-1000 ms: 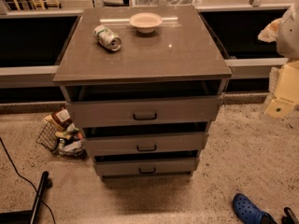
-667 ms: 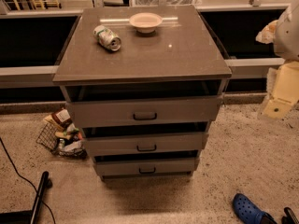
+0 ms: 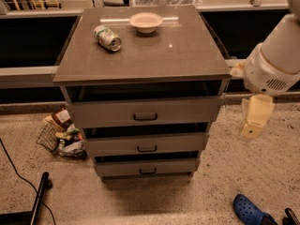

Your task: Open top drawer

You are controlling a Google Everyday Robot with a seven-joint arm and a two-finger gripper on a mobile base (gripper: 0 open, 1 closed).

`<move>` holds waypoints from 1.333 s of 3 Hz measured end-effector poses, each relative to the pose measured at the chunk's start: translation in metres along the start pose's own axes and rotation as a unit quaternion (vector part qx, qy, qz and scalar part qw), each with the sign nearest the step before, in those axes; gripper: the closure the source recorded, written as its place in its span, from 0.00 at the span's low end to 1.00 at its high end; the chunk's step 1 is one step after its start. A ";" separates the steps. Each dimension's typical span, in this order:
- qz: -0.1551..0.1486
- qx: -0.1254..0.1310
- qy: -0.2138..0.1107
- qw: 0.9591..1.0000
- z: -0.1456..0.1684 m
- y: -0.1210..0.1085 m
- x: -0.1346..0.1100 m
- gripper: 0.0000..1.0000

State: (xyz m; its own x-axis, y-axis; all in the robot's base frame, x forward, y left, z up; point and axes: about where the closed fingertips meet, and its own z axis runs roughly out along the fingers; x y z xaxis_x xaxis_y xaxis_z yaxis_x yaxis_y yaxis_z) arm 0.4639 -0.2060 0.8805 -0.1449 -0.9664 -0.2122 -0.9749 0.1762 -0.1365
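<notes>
1. Arm (image 3: 286, 36): white, smooth rounded shell, seen at upper right of view.
2. Housing (image 3: 265, 71): white, drum-shaped end of arm, w/ a small slotted grille (image 3: 276, 84) on its lower face; a cream-tan bit shows at its left edge.
3. Gripper (image 3: 251, 131): cream-yellow, blocky, narrowing to a paler tip; sits at far right of view, just below the housing.

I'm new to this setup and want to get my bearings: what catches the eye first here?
The grey cabinet fills the centre, its top drawer the widest of three; a can on its side and a pale bowl sit on top. The gripper hangs at the right, apart from the cabinet, about level with the top drawer.
</notes>
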 end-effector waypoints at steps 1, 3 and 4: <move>-0.009 -0.025 -0.036 0.999 0.051 -0.004 -0.002 0.00; -0.017 -0.014 -0.036 0.999 0.072 -0.013 -0.004 0.00; -0.042 -0.002 -0.033 0.999 0.111 -0.028 -0.009 0.00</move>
State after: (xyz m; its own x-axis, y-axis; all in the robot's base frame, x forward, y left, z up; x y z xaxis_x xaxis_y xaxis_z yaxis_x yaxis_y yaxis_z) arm 0.5114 -0.1818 0.7787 -0.0514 -0.9630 -0.2645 -0.9838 0.0943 -0.1522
